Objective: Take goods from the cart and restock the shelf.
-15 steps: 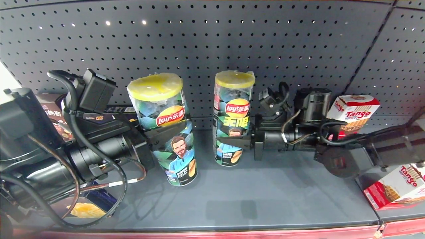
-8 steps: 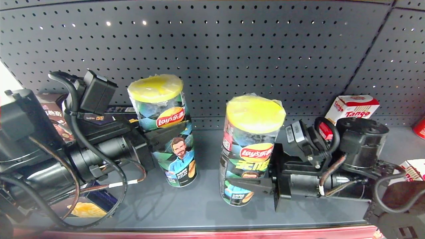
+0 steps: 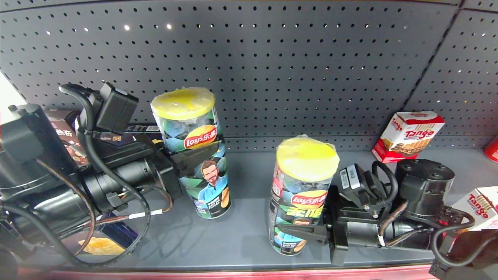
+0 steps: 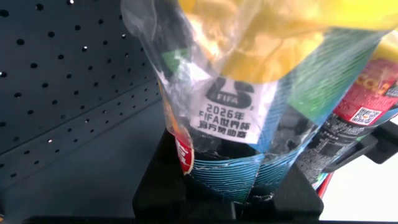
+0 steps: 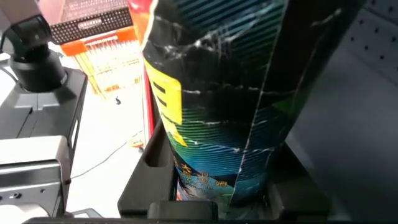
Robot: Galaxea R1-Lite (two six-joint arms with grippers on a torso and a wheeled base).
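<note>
Two tall chip cans with yellow lids are on the grey shelf [image 3: 249, 171]. My left gripper [image 3: 194, 158] is shut on the left can [image 3: 190, 147], which stands upright in mid-shelf. The right can [image 3: 301, 190] is upright near the shelf's front edge, and my right gripper [image 3: 305, 230] is shut on its lower half. In the left wrist view the wrapped left can [image 4: 249, 106] sits between my left gripper's [image 4: 224, 186] dark fingers. The right wrist view has the right can [image 5: 230, 93] held in my right gripper [image 5: 217, 196].
A perforated back wall [image 3: 272, 58] closes the shelf. Wafer boxes lie at the back right [image 3: 408, 132] and front right [image 3: 480, 206]. Dark snack boxes [image 3: 62, 130] are stacked at the left. A red lip [image 3: 233, 274] marks the front edge. An orange basket cart [image 5: 106, 50] stands on the floor behind.
My right gripper has carried its can from the back of the shelf forward and to the right, towards the front edge. The left arm and its can have stayed put.
</note>
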